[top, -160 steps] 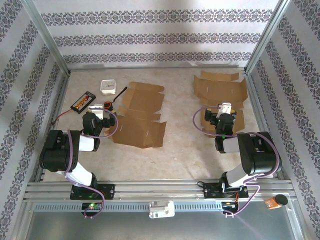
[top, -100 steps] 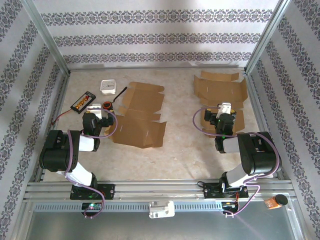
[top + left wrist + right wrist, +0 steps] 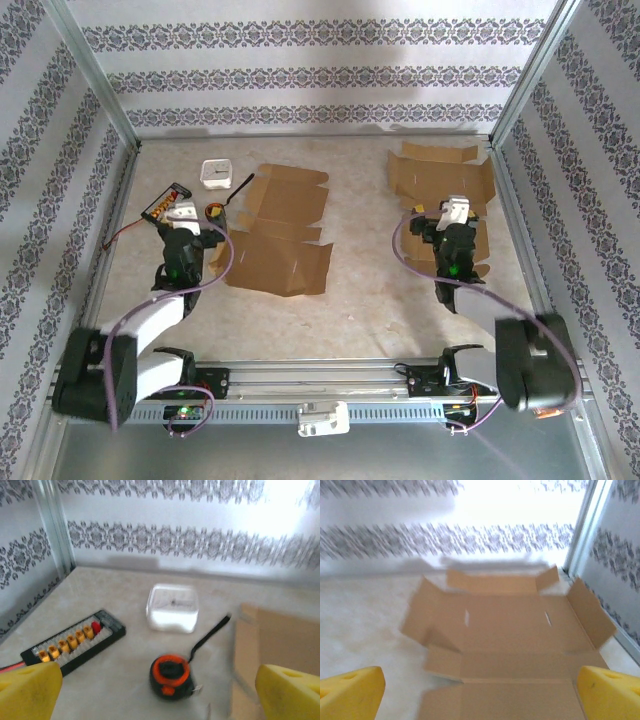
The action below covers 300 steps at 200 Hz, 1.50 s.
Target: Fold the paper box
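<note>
Two flattened brown paper boxes lie on the table: one in the middle (image 3: 280, 228), one at the far right (image 3: 440, 180). My left gripper (image 3: 187, 214) hovers open just left of the middle box, whose edge (image 3: 282, 645) shows at the right of the left wrist view; its yellow fingertips (image 3: 30, 690) stand wide apart with nothing between them. Over the near part of the right box, my right gripper (image 3: 448, 212) is also open. In the right wrist view that box (image 3: 515, 635) spreads out flat ahead, flaps raised a little, between the wide yellow fingertips (image 3: 610, 692).
An orange and black tape measure (image 3: 170, 676) with its black strap lies right in front of the left gripper. Beyond it sit a white square container (image 3: 172, 607) and a black connector board (image 3: 75, 640). Metal frame rails (image 3: 520, 230) and patterned walls close in the table.
Both arms have unfolded and stretched out from their bases. Each gripper has shifted a little toward the far side. The boxes have not moved.
</note>
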Each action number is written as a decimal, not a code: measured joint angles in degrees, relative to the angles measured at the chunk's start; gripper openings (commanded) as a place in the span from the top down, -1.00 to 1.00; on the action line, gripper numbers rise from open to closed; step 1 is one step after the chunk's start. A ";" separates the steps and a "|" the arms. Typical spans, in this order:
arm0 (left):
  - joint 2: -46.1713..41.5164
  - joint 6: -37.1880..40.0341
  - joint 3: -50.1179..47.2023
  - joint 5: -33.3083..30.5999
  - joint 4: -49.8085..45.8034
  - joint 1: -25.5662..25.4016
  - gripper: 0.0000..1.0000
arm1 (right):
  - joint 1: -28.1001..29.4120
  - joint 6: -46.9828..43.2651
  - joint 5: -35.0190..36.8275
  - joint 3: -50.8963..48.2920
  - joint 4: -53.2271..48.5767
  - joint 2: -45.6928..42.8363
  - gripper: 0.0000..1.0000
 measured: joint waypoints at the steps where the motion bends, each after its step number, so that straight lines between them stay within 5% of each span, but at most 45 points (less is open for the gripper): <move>1: -0.33 -0.37 0.31 0.07 -0.59 -0.07 -0.95 | 0.17 0.50 -0.15 0.20 -0.61 -0.81 -0.96; 41: -12.11 -22.99 16.15 4.35 -31.56 -10.05 -0.71 | 8.79 12.35 -6.80 14.60 -25.51 -10.08 -0.96; 87: -13.60 -48.96 21.33 7.61 -64.30 -22.64 -0.47 | 22.88 15.21 -14.91 33.94 -51.47 2.69 -0.96; 126: -22.86 -69.24 13.14 9.62 -76.85 -27.61 -0.33 | 30.36 13.46 -13.29 42.14 -66.60 12.41 -0.96; 190: -10.12 -76.89 5.90 15.28 -63.58 -27.61 -0.48 | 36.20 13.38 -11.26 43.47 -73.64 13.51 -0.96; 216: -3.32 -77.75 4.94 16.37 -54.25 -27.43 -0.39 | 38.86 14.47 -9.84 42.84 -74.34 11.74 -0.96; 300: 5.51 -77.85 4.02 17.97 -43.25 -25.66 0.86 | 40.26 16.74 -5.40 40.89 -76.26 -1.53 -0.96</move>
